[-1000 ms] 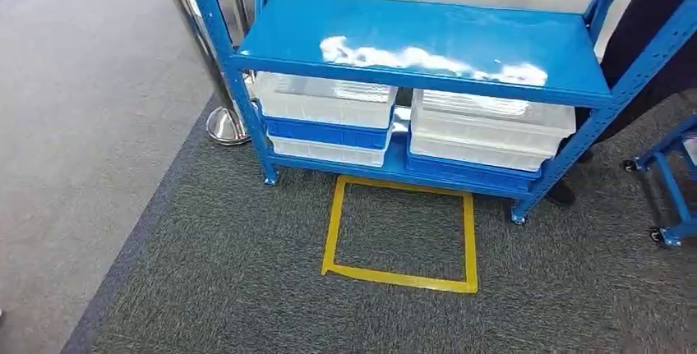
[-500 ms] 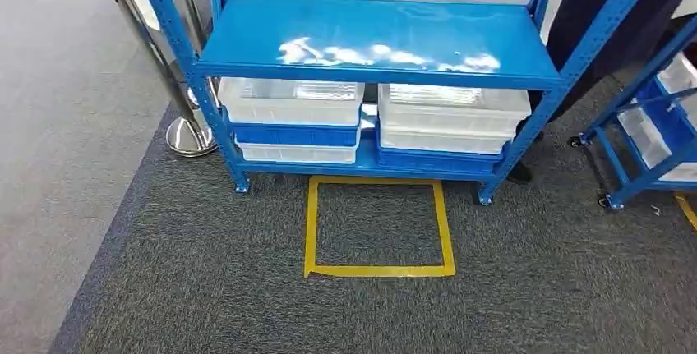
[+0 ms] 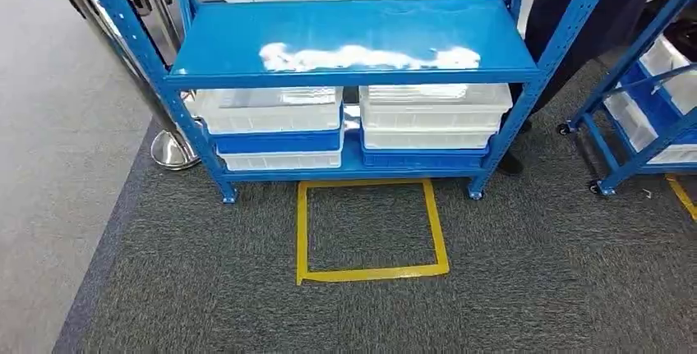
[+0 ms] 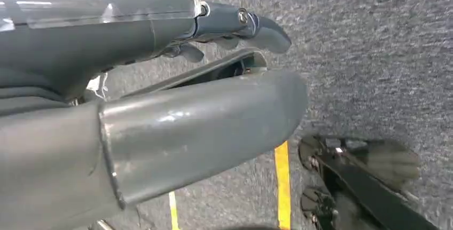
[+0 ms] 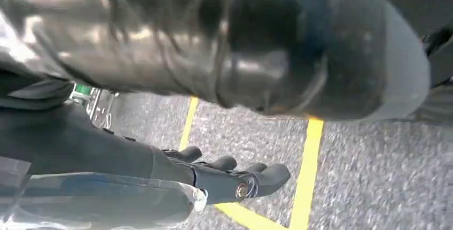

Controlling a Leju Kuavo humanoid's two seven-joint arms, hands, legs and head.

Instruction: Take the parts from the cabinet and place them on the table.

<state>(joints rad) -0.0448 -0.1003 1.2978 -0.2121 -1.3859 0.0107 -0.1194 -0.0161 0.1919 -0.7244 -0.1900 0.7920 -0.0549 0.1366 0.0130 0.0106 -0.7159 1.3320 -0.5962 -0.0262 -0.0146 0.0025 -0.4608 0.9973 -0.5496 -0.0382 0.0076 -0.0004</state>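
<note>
While both our arms hang at our sides, our left hand (image 4: 160, 107) holds nothing, its fingers (image 4: 256, 27) stretched out loosely above the grey carpet (image 4: 374, 54). Our right hand (image 5: 224, 179) is likewise empty, fingers extended and apart, hovering over a line of the yellow floor square (image 3: 370, 227).

That square lies just in front of the blue cabinet (image 3: 353, 42), centred on it. On the cabinet's lowest shelf, under the bare middle shelf, sit two stacks of white and blue bins (image 3: 275, 128), side by side, their long sides facing us. Whether parts lie inside them we cannot tell from here.

The bins lie ahead of and beyond both hands, well apart from them, with the taped square between. The left stack is on our left hand's side, the right stack (image 3: 431, 120) on our right's; neither hand looks clearly nearer. We judge that we must step closer and raise an arm forward.

Beside the cabinet's left post stands a chrome stanchion (image 3: 168, 144); a second blue rack (image 3: 649, 108) stands off its right end.
</note>
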